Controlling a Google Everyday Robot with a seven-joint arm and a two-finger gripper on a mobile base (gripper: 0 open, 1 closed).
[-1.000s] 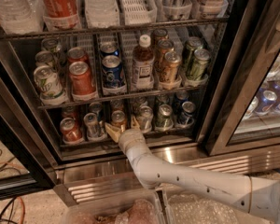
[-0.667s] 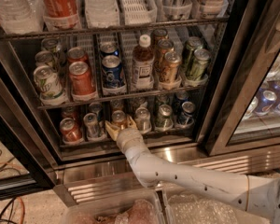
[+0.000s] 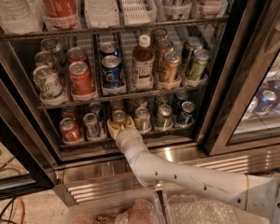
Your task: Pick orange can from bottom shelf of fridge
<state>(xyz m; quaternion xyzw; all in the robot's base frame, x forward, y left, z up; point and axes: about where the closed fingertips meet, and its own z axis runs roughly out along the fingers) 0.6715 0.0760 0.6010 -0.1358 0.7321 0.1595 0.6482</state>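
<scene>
The orange can stands at the front of a middle lane on the bottom shelf of the fridge, whose door is open. It has an orange-copper body and a silver top. My gripper is at the front edge of this shelf, right against the lower part of the orange can, and it hides the can's base. My white arm reaches up to it from the lower right.
A redder can and a silver can stand left of the orange can; silver, green and blue cans stand right. The rack above holds a bottle and taller cans. Plastic bins sit below the ribbed base.
My gripper has moved a little further in towards the orange can. The cans have not moved.
</scene>
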